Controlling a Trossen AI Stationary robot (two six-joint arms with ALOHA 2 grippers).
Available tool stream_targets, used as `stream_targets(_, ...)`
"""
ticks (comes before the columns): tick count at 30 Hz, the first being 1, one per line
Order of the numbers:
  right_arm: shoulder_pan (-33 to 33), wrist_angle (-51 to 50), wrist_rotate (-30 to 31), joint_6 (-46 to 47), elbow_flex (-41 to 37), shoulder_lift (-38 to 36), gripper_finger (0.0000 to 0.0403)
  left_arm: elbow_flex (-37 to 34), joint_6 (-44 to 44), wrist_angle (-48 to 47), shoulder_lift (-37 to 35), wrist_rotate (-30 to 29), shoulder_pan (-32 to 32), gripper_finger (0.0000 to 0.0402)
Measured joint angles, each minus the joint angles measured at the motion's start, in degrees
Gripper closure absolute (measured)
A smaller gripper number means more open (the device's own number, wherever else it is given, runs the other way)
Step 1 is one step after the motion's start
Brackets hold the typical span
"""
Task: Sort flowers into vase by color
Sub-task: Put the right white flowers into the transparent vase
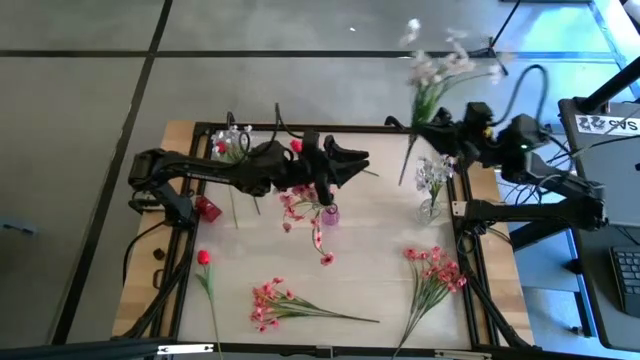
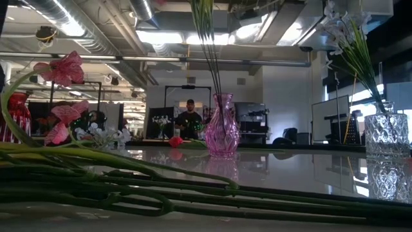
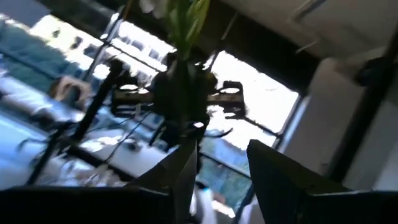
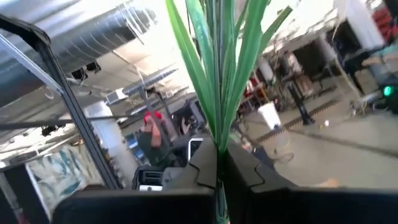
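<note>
Right gripper (image 1: 437, 120) pinches a white flower spray (image 1: 436, 70) at the surface's far right corner — left gripper (image 1: 352, 162), fingers spread, hovers above the pink vase (image 1: 329, 214).

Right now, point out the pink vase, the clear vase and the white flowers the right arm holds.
pink vase (image 2: 222, 134), low view, on its belly.
clear vase (image 2: 386, 134), low view, on its glass wall.
white flowers (image 1: 440, 68), high view, on the blossoms.

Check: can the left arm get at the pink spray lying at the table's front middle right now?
Probably not yet. The left gripper is up over the purple vase, apparently occupied with pink flowers there. The pink spray itself lies in the open with nothing on it.
</note>
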Motion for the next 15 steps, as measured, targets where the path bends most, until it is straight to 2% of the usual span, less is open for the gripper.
stream_targets(2,2.06,0.10,0.66,-0.33,-0.02,1.69,0.0397,0.00,-0.23,-2.25,0.04,-2.41,0.13,0.0260)
stream_targets(5,4.79,0.23,2.67,-1.13,-0.02,3.72,0.0397,0.58,-1.73,-6.90,-0.22,-2.29,1.46,0.0260)
stream_targets(11,8.38,2.01,6.16,-1.72,-0.02,6.92,0.0397,9.94,-1.55,-21.38,-0.46,4.51,4.22,0.0260)
stream_targets(15,9.56,4.66,11.88,-3.88,-0.04,7.20,0.0397,17.34,-0.57,-33.92,-0.50,8.08,7.34,0.0260)
